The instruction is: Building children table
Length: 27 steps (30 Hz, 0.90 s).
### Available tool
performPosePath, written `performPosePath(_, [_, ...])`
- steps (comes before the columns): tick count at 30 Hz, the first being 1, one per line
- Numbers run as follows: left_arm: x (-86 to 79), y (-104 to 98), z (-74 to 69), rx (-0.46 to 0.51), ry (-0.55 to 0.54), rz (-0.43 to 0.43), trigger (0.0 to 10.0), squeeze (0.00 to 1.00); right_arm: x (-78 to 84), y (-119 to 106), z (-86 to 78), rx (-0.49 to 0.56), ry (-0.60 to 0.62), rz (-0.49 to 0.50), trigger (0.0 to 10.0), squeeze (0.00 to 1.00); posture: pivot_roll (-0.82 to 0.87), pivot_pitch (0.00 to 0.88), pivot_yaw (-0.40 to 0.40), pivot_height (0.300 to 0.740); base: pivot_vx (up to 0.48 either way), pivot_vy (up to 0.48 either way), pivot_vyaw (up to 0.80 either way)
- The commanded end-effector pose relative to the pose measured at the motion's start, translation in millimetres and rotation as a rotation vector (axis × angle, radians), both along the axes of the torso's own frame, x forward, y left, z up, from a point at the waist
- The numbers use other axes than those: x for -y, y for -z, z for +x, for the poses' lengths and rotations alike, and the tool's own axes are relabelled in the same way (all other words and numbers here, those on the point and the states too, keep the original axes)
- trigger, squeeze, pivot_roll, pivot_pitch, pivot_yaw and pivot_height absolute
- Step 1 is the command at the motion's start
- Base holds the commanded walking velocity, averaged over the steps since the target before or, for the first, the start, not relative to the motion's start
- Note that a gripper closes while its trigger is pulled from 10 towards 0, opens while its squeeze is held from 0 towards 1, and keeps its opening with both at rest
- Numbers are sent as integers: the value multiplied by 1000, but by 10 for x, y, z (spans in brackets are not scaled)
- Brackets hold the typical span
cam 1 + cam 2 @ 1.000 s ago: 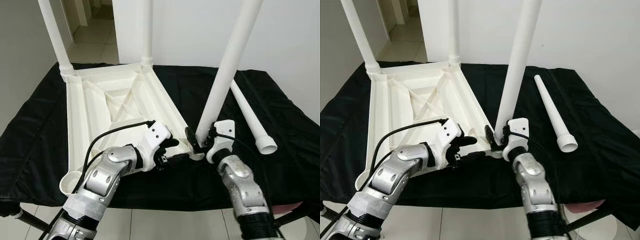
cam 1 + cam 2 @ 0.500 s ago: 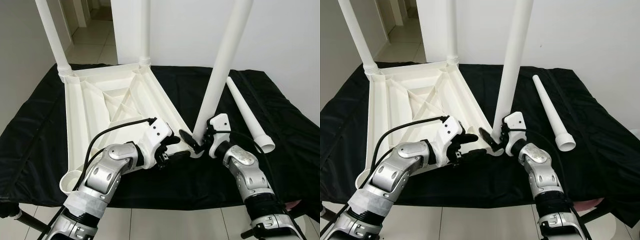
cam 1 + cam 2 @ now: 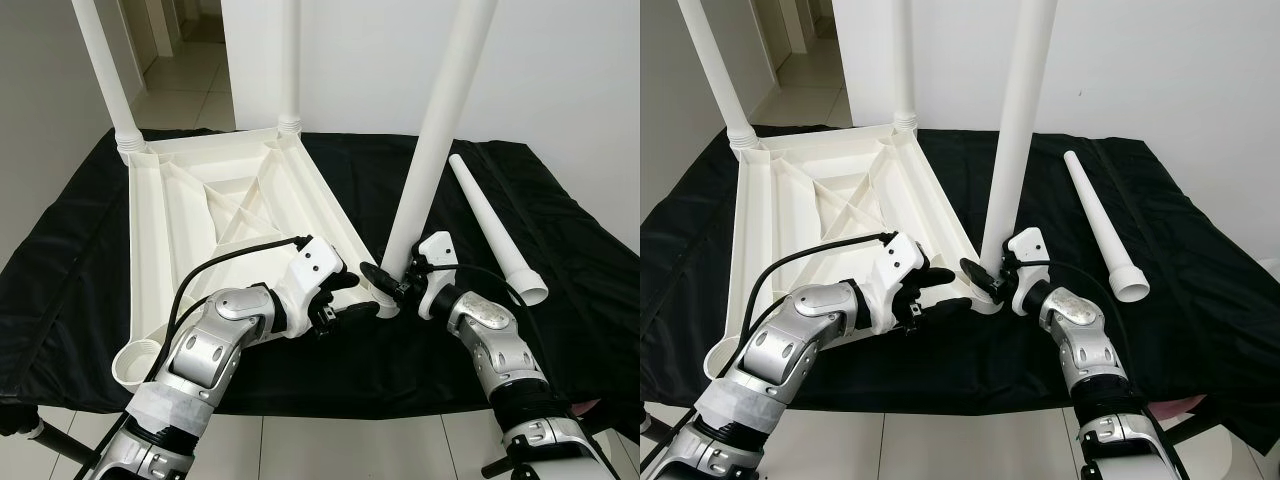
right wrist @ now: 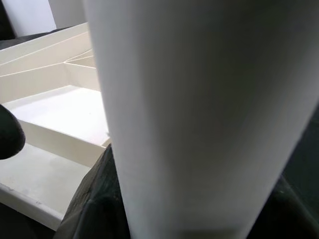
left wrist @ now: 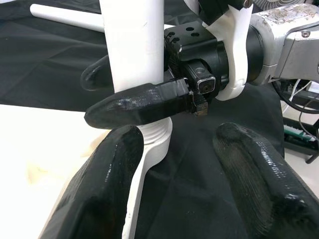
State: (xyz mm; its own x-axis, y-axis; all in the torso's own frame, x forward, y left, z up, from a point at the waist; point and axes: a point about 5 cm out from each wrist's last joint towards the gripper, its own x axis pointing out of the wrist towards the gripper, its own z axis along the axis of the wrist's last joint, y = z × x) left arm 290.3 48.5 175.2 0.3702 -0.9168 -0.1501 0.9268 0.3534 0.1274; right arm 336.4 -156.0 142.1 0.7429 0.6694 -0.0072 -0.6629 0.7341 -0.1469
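Change: the third leg (image 3: pixel 432 150) I hold stands nearer upright on the upturned tabletop (image 3: pixel 215 215) than a second ago.
Right gripper (image 3: pixel 385 281): forearm reaching in low, fingers clamped on the third leg just above the tabletop's near corner socket.
Left gripper (image 3: pixel 352 300): fingers (image 5: pixel 107 184) spread, beside that socket.
Spare leg (image 3: pixel 495 228): lying on the black cloth (image 3: pixel 80 260), well right of the tabletop.

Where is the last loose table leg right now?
The loose leg lies flat on the black cloth on the robot's right, just beyond the right gripper and the leg it holds.
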Motion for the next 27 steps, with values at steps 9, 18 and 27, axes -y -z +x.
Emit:
performPosePath(9, [-1, 29, 14, 10, -44, 15, 10000, 0, -54, 261, -43, -111, 192, 36, 10000, 0, 46, 9, -1, 740, 0, 0, 0])
performPosePath(18, [17, 43, -1, 4, -31, 17, 10000, 0, -156, 332, -135, -169, 515, 151, 10000, 0, 37, 8, 1, 740, 0, 0, 0])
performPosePath(27, [50, 55, -13, 0, -15, 17, 10000, 0, -275, 362, -280, -164, 800, 207, 10000, 0, 28, 9, 2, 740, 0, 0, 0])
